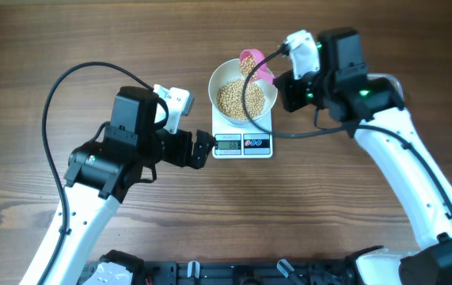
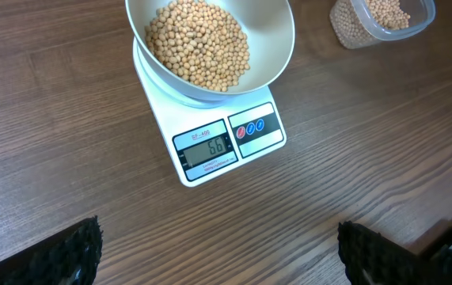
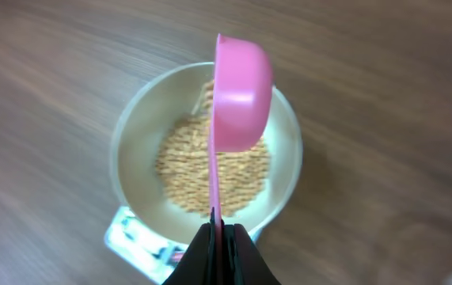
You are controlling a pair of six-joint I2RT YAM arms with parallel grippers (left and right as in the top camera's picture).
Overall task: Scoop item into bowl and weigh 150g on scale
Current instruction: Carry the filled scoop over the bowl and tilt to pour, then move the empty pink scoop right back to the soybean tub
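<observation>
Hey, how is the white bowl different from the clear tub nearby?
The white bowl is round and opaque; the clear tub is see-through with rounded corners. The bowl sits on the scale; the tub stands on the table. Both hold beige beans.

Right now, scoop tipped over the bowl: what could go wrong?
1. The pink scoop, pinched by the shut right tool, hangs over the bowl's far rim; beans could drop outside.
2. The open left tool hovers well higher than the scale; a nudge on the way down might skew its reading.
3. The bowl overhangs the scale, so a scoop knock could tip it.
</observation>
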